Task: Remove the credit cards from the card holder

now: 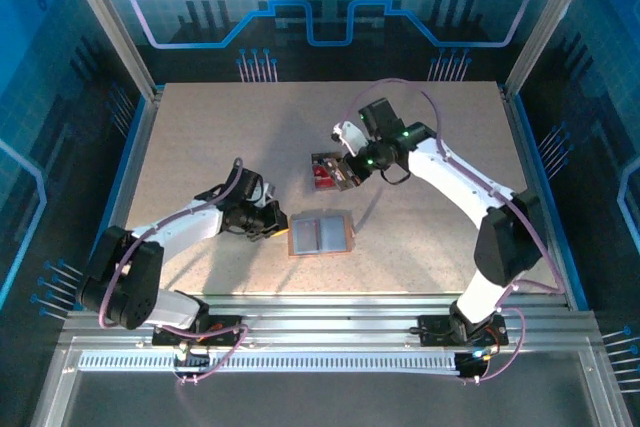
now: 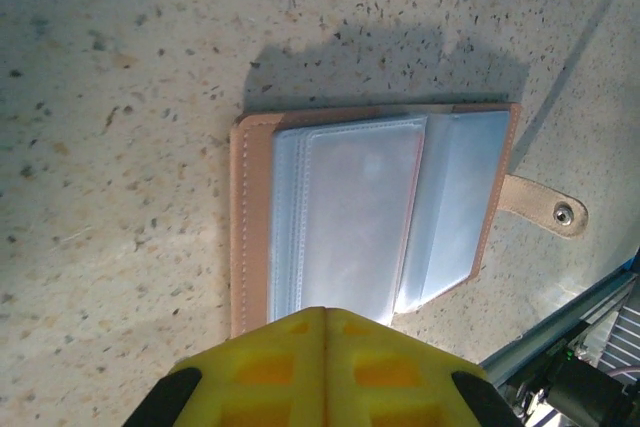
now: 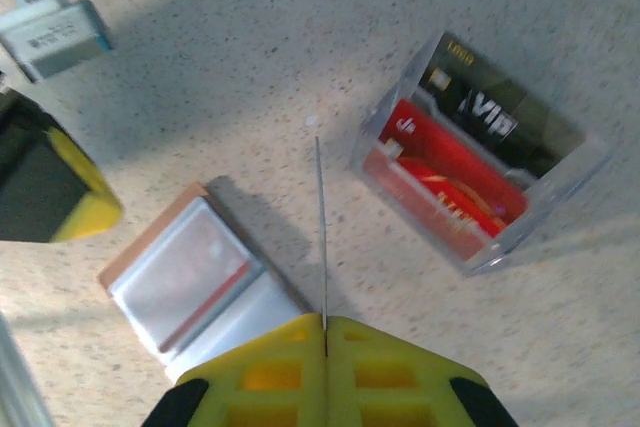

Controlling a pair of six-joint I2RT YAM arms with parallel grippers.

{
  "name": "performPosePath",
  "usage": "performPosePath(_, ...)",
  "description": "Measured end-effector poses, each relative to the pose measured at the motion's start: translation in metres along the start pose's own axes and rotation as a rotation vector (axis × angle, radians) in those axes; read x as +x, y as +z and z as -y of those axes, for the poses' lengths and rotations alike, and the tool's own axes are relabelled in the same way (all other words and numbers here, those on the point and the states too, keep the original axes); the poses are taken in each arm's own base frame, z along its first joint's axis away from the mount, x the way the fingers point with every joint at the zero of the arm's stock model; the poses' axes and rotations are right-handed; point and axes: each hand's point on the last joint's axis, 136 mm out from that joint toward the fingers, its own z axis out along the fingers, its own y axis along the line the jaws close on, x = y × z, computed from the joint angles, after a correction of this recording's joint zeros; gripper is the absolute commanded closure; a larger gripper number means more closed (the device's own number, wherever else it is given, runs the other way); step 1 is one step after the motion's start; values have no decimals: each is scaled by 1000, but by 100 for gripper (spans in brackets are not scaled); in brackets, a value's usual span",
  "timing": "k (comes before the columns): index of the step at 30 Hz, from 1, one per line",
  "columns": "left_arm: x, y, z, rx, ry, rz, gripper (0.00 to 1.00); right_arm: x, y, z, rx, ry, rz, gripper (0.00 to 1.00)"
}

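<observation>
The card holder [image 1: 320,234] lies open on the table, tan outside with grey-blue clear sleeves [image 2: 370,207] and a clasp tab [image 2: 545,209]. My left gripper [image 1: 270,223] is shut, its yellow tips [image 2: 325,313] at the holder's left edge with nothing seen between them. My right gripper [image 1: 347,169] is shut on a thin credit card seen edge-on [image 3: 319,227], hanging above the table between the holder [image 3: 190,282] and a clear plastic tray [image 3: 560,192]. Inside the tray stand a red card [image 3: 440,172] and a dark card [image 3: 490,112].
The clear tray [image 1: 323,175] stands just behind the holder, close to the right gripper. An aluminium rail [image 2: 560,332] runs along the table's near edge. Blue enclosure walls [image 1: 560,197] and posts bound the table on the sides and back.
</observation>
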Motion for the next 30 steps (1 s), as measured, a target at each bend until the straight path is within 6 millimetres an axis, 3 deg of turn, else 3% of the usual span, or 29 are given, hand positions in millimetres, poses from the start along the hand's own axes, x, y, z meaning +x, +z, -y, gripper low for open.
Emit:
performPosePath(11, -3, -10, -19, 19, -70, 24, 93, -22, 18, 23, 22, -406, -99, 100)
performPosePath(21, -9, -17, -21, 36, -89, 45, 94, -20, 46, 41, 38, -600, -215, 100)
performPosePath(30, -11, -22, -24, 32, -99, 54, 94, -36, 57, 50, 52, -719, -236, 100)
